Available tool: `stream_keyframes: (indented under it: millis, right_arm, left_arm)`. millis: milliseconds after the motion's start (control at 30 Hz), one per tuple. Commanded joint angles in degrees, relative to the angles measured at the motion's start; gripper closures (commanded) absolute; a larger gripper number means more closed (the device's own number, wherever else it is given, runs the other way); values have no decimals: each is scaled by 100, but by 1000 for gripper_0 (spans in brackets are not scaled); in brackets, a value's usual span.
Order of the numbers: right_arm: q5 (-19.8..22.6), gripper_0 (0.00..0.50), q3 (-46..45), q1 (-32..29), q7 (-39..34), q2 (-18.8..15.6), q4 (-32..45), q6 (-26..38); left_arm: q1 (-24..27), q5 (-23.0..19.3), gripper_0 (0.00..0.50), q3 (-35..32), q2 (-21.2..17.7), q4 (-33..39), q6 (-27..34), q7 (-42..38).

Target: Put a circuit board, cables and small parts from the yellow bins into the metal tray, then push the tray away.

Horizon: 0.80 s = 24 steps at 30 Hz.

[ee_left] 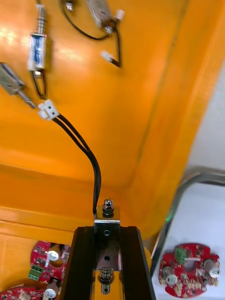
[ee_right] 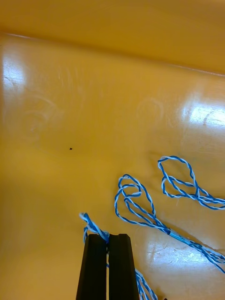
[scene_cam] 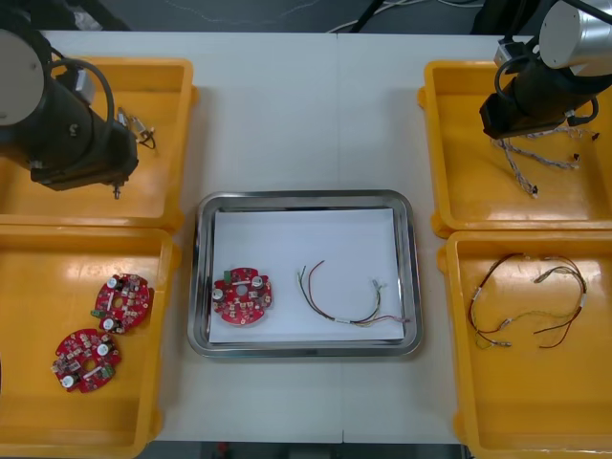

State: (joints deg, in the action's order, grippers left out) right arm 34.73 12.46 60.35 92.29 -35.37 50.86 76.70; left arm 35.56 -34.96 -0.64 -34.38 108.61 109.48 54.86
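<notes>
Left arm's pincer (ee_left: 107, 229) clamped on small metal part (ee_left: 107, 216), right arm's pincer (ee_right: 108, 237) pinched on twisted cable (ee_right: 91, 222)

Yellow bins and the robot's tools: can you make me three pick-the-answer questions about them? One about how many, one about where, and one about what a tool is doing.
1. How many red circuit boards lie in the near left bin?
A. one
B. four
C. two

2. Which bin is the left tool over?
A. the near left bin
B. the far left bin
C. the near right bin

3. The right tool is
A. shut on a twisted blue and white cable
B. wide open
C. shut on a circuit board

Answers:
1 C: two round boards lie side by side in that bin.
2 B: the front view shows the left arm above that bin, its tool clamped on a small metal part.
3 A: its fingers pinch the cable between them.
</notes>
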Motion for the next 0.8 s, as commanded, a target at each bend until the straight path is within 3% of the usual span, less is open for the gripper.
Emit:
stream_keyframes:
  millis: [33, 100, 200, 500, 800]
  right_arm:
    - [-10, 146, -147, 310, 26, -84, 161, 11]
    - [-1, 63, -165, 319, 26, -93, 170, 99]
    - [7, 26, -261, 319, 52, -128, 170, 284]
    - [60, 16, -411, 319, 711, -304, 82, 609]
    - [174, 16, -586, 319, 1159, -260, -524, 284]
  left_arm:
    - [223, -98, 500, 407, 134, 521, 52, -327]
    - [232, -81, 500, 583, 221, 653, 38, -389]
    - [232, -28, 500, 829, 301, 820, 12, -459]
    - [170, 130, 500, 1461, 459, 1092, -138, -679]
    - [12, 429, 500, 1980, 459, 1171, -384, -723]
